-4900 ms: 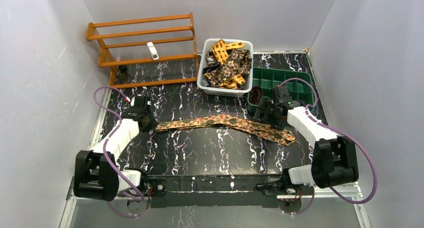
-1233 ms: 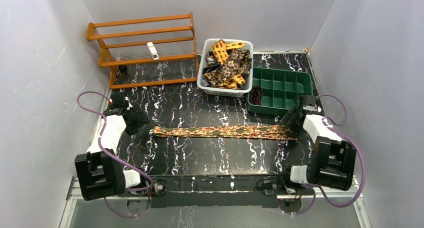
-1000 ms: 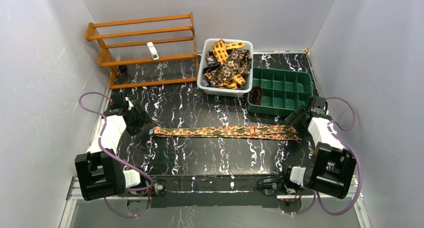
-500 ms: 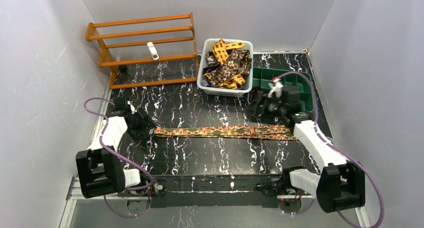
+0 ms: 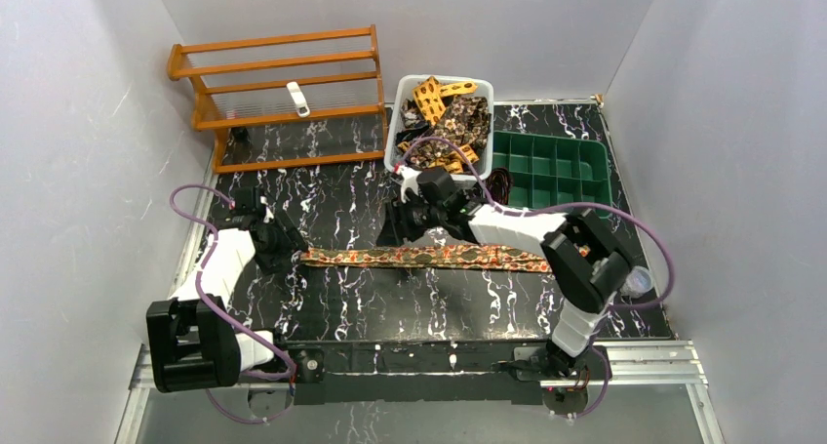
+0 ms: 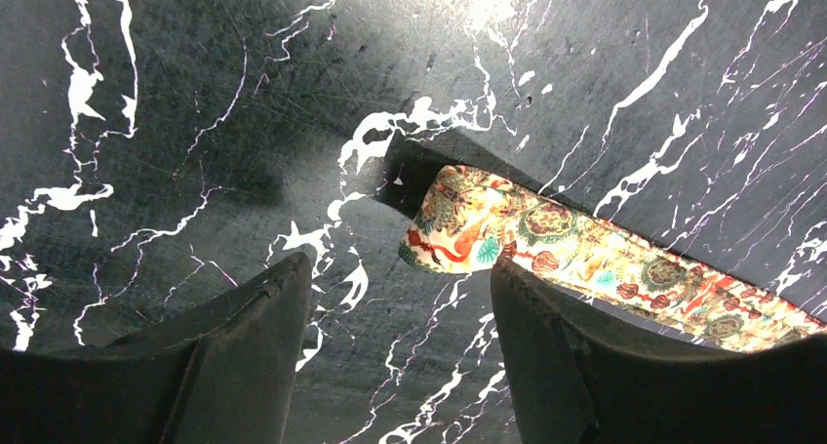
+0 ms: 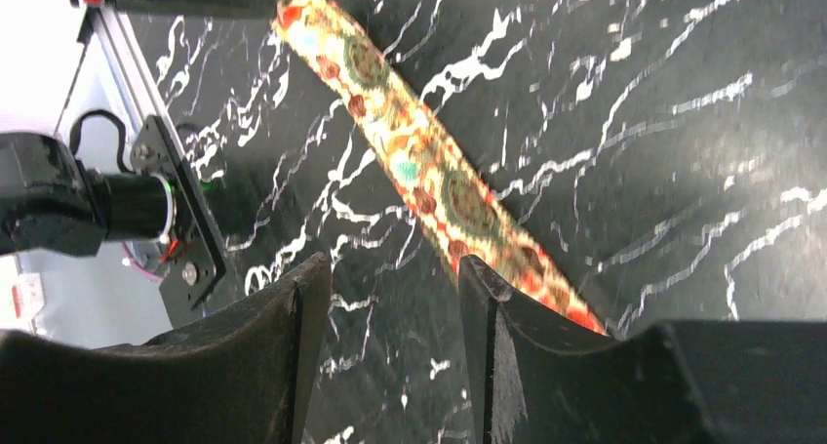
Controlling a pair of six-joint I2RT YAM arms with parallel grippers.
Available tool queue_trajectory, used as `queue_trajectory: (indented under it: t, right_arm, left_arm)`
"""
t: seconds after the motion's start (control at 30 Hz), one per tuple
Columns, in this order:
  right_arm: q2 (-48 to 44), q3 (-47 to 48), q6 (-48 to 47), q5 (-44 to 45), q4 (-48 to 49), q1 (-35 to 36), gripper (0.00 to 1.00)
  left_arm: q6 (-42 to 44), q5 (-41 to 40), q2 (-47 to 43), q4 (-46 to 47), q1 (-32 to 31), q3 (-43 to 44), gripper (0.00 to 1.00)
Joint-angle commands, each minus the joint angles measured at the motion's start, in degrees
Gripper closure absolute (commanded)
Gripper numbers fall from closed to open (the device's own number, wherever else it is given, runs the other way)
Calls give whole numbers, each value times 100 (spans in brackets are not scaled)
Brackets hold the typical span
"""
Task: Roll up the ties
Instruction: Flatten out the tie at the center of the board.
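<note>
One tie [image 5: 439, 256], patterned in red, orange and olive, lies flat and straight across the table. Its left tip [image 6: 458, 224] sits just ahead of my left gripper [image 6: 400, 268], which is open with only bare table between the fingers; the right finger [image 6: 556, 337] covers the tie's edge. My right gripper [image 5: 395, 231] hovers over the tie's left-middle part. In the right wrist view the tie [image 7: 419, 171] runs diagonally past the open right gripper [image 7: 390, 273], nothing held. My right arm's elbow hides the tie's right end.
A white basket [image 5: 393, 159] at the back holds several more patterned ties [image 5: 444, 122]. A green compartment tray [image 5: 551, 171] stands to its right with a dark coil [image 5: 500, 182] in its near left cell. A wooden rack [image 5: 278, 83] fills the back left.
My right arm swung from the tie's right end leftward to over its left-middle, jaws narrowing to about half open. My left gripper edged closer to the tie's left tip. The tie stayed put.
</note>
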Motion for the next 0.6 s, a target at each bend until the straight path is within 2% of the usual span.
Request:
queue_trajectory:
  t: [0.0, 0.23, 0.33, 0.57]
  right_arm:
    - [615, 735, 187, -202, 92, -13, 42]
    - [1038, 908, 301, -651, -106, 15, 43]
    - [1005, 831, 293, -633, -165, 15, 44]
    - [915, 733, 326, -610, -238, 15, 45]
  left_arm:
    - [164, 129, 15, 42, -18, 67, 36]
    - [698, 807, 243, 195, -16, 150, 39]
    - [806, 1234, 517, 266, -16, 147, 45]
    - [815, 1166, 794, 304, -18, 155, 57]
